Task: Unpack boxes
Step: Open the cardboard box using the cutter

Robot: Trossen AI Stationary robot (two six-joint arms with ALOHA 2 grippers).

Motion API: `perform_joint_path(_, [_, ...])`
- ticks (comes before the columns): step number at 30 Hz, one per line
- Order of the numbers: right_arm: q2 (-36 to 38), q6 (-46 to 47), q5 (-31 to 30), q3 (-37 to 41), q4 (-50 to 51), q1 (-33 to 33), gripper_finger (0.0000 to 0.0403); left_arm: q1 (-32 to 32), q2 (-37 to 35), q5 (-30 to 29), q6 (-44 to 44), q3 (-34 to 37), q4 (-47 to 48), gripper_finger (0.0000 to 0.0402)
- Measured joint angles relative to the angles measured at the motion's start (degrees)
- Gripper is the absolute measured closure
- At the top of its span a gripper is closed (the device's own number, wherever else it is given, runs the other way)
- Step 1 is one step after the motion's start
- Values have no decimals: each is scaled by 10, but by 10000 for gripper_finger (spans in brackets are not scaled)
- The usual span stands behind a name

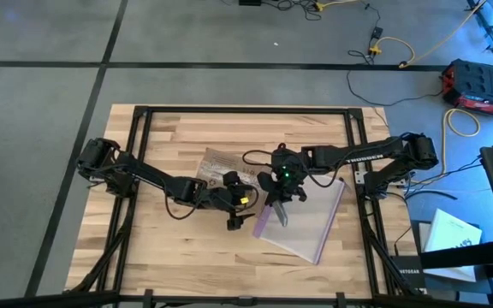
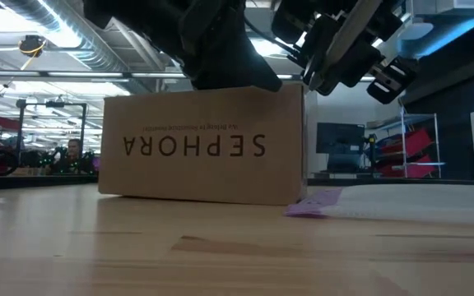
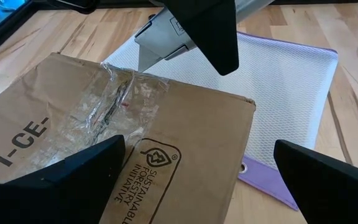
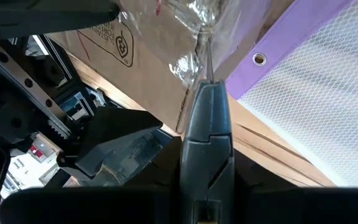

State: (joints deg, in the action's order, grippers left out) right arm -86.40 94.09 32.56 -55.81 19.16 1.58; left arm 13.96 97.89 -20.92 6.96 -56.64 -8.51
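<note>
Wood table (image 1: 144,248), grey floor around. Box (image 1: 221,167) mid-frame in high view, taped top up, SEPHORA lettering upside down in low view. Left gripper (image 1: 240,210) over box's near edge, fingers spread wide, empty. Right gripper (image 1: 282,184) clamped on grey knife tool (image 4: 207,118), blade tip at box's torn tape. Clear bag (image 1: 311,224), purple edge, just right of box.

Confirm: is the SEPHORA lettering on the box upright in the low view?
No, the SEPHORA lettering on the box reads upside down there.

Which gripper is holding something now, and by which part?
The right gripper holds the grey knife tool by its handle, blade toward the box. The left gripper holds nothing.
</note>
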Motion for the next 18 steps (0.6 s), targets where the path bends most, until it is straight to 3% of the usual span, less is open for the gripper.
perform_joint_path(18, [-1, 16, 11, 1, -14, -1, 352, -17, 1, -2, -14, 0, -28, 2])
